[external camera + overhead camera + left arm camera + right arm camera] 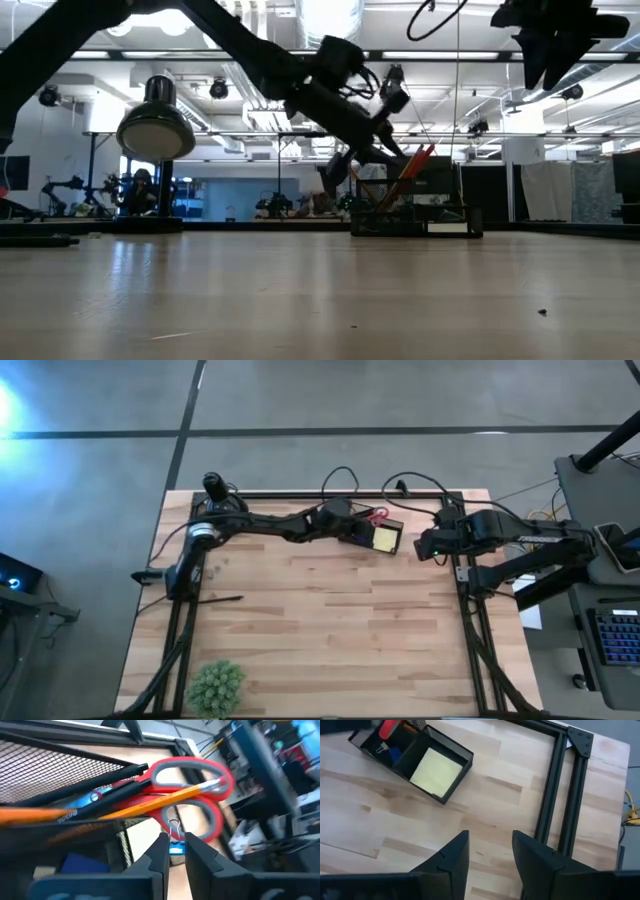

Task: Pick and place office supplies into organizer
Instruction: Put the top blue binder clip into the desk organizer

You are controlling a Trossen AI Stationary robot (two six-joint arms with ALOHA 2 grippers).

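Over the organizer [385, 536], left gripper [173, 851] at work.
Fingers pinch a small binder clip [173, 840] beside the red-handled scissors [192, 790].

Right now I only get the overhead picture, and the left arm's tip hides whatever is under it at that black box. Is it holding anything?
Observer: Yes. The left wrist view shows the left end effector pinching the blue body of a small binder clip at the black mesh organizer.
Visitor: What's already in there?
Observer: Red-handled scissors, an orange pencil and a black pen lean together in one compartment.
Visitor: And the other arm?
Observer: The right end effector hangs open over the bare wooden table, apart from the organizer.
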